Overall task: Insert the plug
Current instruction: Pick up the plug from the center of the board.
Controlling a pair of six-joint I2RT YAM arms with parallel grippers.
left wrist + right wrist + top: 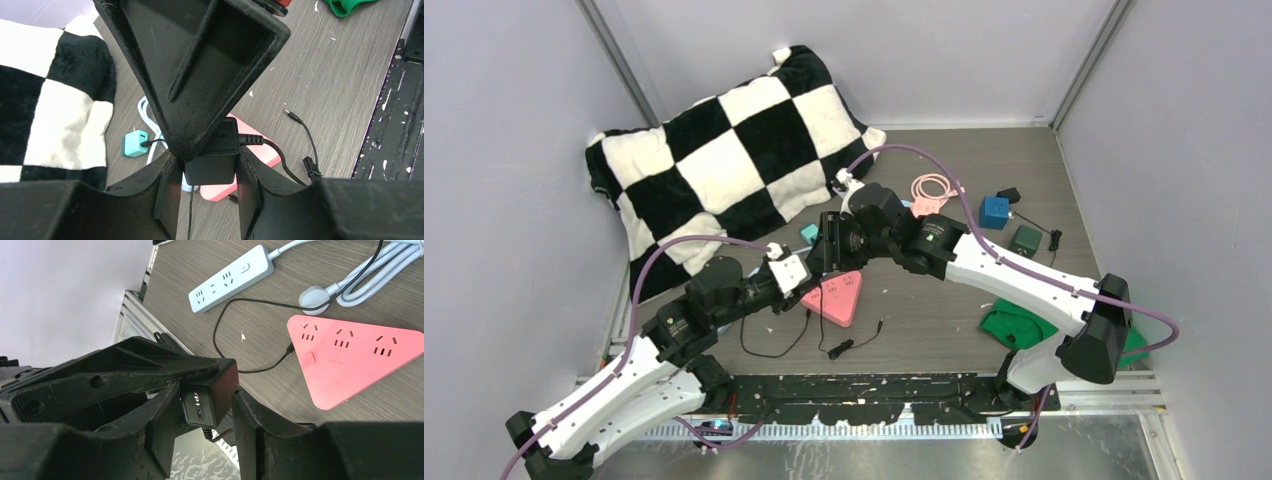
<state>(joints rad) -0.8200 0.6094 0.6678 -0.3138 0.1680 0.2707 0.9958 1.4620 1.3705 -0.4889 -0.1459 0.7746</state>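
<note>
A black TP-Link adapter (210,167) hangs in the air between both grippers, above the pink triangular power strip (836,298). My left gripper (210,175) is shut on the adapter's sides. My right gripper (205,410) closes on it from the opposite side, and its fingers (200,65) overlap the adapter's top. The adapter (202,402) shows its label in the right wrist view. Its thin black cable (280,155) trails down to the table and ends in a barrel tip (290,115). The strip's sockets (345,345) face up. In the top view the adapter is hidden by the grippers (827,252).
A white power strip (232,277) with coiled white cord lies near the pink one. A teal charger (135,144) sits by the checkered pillow (724,150). A blue cube (995,211), a dark adapter (1026,240), a pink coiled cable (934,188) and a green cloth (1014,325) lie to the right.
</note>
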